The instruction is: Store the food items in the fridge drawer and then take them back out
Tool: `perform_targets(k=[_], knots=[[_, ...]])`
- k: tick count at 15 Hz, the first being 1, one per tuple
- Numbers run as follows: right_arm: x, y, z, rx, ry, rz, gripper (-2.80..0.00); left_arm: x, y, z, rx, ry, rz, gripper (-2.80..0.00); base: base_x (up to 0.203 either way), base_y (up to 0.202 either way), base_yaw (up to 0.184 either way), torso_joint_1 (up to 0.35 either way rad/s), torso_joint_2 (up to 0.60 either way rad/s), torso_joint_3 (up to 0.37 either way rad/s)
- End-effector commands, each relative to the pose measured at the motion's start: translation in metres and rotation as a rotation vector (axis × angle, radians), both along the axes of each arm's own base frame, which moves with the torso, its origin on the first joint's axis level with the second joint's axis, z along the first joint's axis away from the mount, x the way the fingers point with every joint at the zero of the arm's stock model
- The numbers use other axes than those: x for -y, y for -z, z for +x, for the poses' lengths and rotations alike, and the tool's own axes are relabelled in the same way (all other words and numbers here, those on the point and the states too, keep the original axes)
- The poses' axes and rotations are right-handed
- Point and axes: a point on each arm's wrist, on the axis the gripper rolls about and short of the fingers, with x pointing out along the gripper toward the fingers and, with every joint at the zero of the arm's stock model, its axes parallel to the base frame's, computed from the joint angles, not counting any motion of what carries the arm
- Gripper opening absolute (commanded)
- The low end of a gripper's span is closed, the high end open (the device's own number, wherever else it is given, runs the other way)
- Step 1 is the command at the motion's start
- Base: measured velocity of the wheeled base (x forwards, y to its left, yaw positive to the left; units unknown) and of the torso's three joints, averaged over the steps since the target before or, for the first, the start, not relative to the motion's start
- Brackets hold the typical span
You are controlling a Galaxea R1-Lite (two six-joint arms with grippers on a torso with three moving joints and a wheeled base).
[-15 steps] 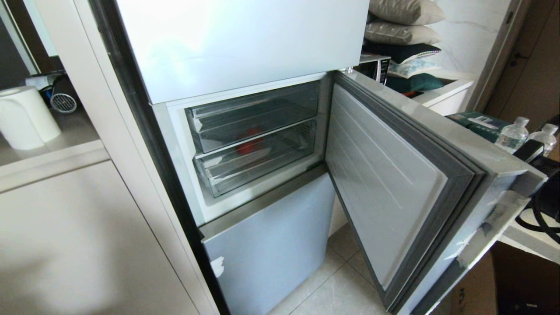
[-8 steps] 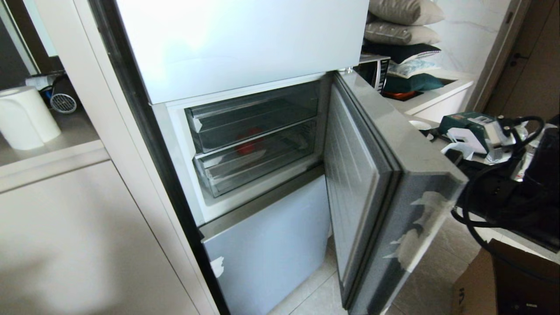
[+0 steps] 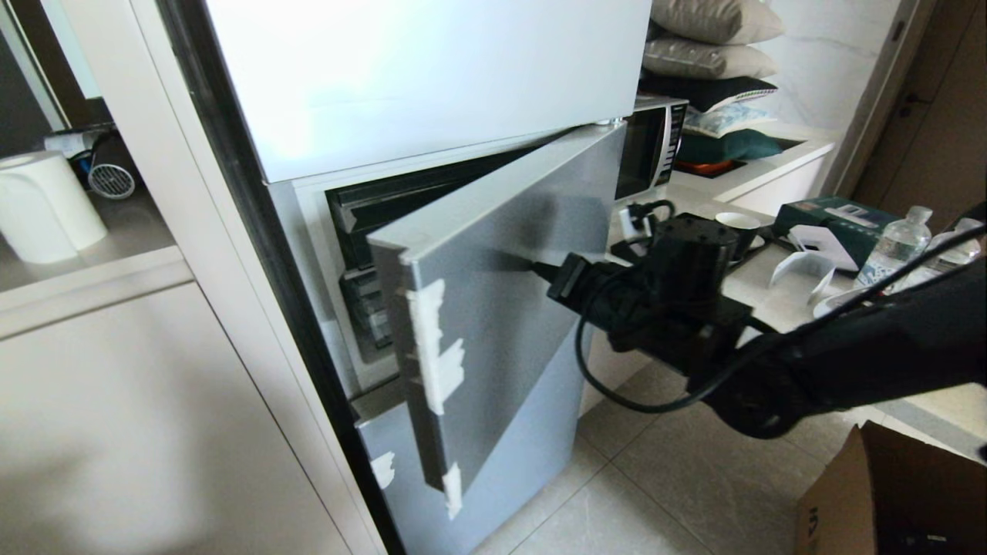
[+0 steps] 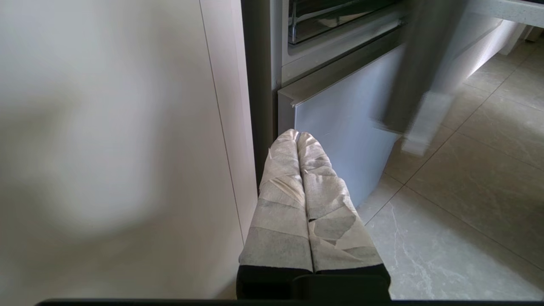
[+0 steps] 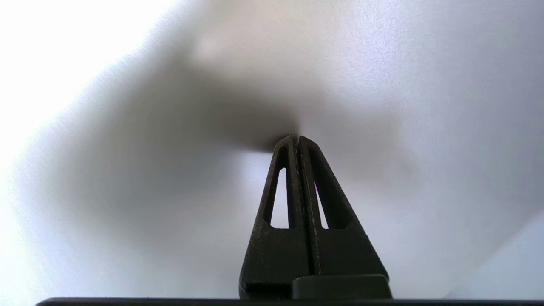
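Right gripper (image 3: 536, 268), fingers pressed together and holding nothing, has its tips against the outer face of the fridge door (image 3: 501, 308) at frame centre. The door stands part-way across the opening, hiding most of the fridge drawer (image 3: 362, 308); no food shows. Left gripper (image 4: 297, 138), fingers together and empty, hangs low beside the bottom door panel (image 4: 344, 144).

Cardboard box (image 3: 894, 493) on tiled floor (image 3: 678, 493)
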Motion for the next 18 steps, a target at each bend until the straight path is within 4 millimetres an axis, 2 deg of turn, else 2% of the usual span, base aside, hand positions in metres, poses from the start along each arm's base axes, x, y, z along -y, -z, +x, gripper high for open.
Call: perform_targets(k=[1, 3, 4, 6, 8, 13, 16, 18], knots=[[-0.050, 0.055, 0.041, 0.008, -0.025, -0.050, -2.80, 0.000, 0.000, 0.000, 0.000, 0.000, 0.000, -2.80, 0.000, 0.000, 0.000, 0.000, 0.00, 0.000], [-0.060, 0.059, 0.046, 0.037, -0.020, -0.057, -2.80, 0.000, 0.000, 0.000, 0.000, 0.000, 0.000, -2.80, 0.000, 0.000, 0.000, 0.000, 0.00, 0.000], [-0.056, 0.054, 0.041, 0.040, -0.015, -0.058, -2.80, 0.000, 0.000, 0.000, 0.000, 0.000, 0.000, -2.80, 0.000, 0.000, 0.000, 0.000, 0.00, 0.000], [-0.038, 0.045, 0.019, 0.032, -0.006, -0.066, -2.80, 0.000, 0.000, 0.000, 0.000, 0.000, 0.000, -2.80, 0.000, 0.000, 0.000, 0.000, 0.00, 0.000], [-0.011, 0.025, -0.017, 0.056, -0.001, -0.051, -2.80, 0.000, 0.000, 0.000, 0.000, 0.000, 0.000, -2.80, 0.000, 0.000, 0.000, 0.000, 0.00, 0.000], [0.072, -0.027, -0.123, 0.158, 0.039, 0.000, -2.80, 0.000, 0.000, 0.000, 0.000, 0.000, 0.000, -2.80, 0.000, 0.000, 0.000, 0.000, 0.00, 0.000], [0.130, -0.034, -0.192, 0.245, 0.163, -0.044, -2.80, 0.000, 0.000, 0.000, 0.000, 0.000, 0.000, -2.80, 0.000, 0.000, 0.000, 0.000, 0.00, 0.000], [0.161, -0.030, -0.229, 0.245, 0.319, -0.084, -2.80, 0.000, 0.000, 0.000, -0.002, 0.000, 0.000, -2.80, 0.000, 0.000, 0.000, 0.000, 0.00, 0.000]])
